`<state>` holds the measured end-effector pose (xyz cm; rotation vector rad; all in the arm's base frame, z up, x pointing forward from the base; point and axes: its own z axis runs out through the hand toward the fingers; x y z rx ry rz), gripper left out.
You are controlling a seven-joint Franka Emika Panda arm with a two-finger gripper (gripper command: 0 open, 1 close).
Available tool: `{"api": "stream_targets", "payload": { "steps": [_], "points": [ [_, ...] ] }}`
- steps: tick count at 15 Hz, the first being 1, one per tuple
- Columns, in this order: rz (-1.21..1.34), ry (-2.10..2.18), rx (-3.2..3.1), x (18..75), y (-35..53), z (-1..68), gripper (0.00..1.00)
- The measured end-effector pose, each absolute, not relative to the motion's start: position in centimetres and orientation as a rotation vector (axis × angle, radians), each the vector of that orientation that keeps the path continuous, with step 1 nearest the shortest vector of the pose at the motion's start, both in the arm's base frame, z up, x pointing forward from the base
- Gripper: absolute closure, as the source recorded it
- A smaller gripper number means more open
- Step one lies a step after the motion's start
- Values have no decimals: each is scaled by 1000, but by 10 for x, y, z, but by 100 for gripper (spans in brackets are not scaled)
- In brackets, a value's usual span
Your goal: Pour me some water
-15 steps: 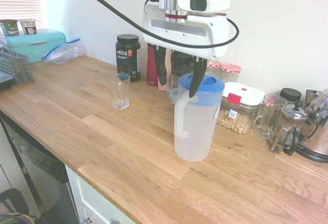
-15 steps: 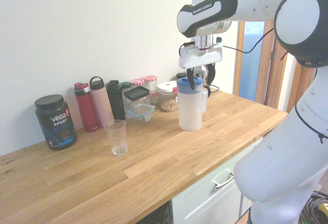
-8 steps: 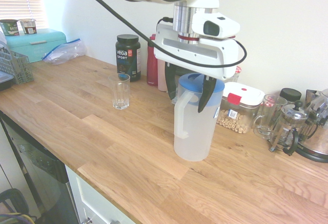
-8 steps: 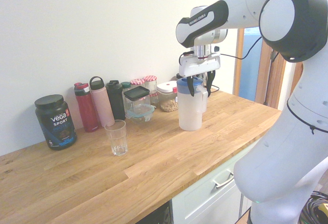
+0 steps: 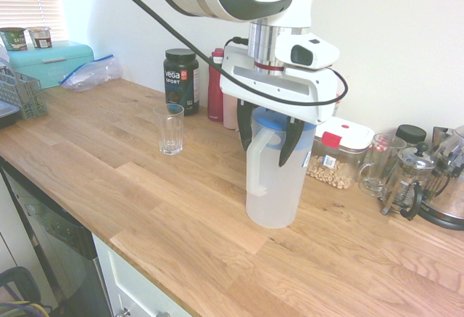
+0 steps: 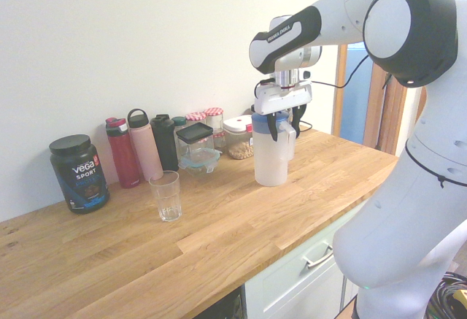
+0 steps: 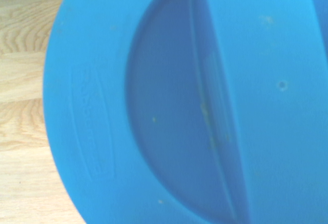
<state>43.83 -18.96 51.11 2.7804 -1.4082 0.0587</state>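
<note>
A translucent pitcher with a blue lid stands upright on the wooden counter; it also shows near the right in the second exterior view. My gripper has come down over its top. The black fingers straddle the lid and upper body, open, and I see no clear contact. From the other side the gripper sits at the same spot. The blue lid fills the wrist view. An empty drinking glass stands apart to the left, also seen from the other side.
Along the wall stand a black Vega tub, several bottles, a white-lidded food box, a glass mug and a French press. A dish rack and a teal bread box are far left.
My gripper has dropped from above the lid until its fingers straddle the pitcher's top, and the fingers have begun to narrow. Pitcher and glass have not moved.
</note>
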Motion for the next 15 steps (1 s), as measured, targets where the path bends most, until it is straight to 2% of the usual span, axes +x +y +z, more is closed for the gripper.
{"api": "stream_targets", "payload": {
  "steps": [15],
  "points": [
    [51,-1359,2803,437,-184,496,100]
  ]
}}
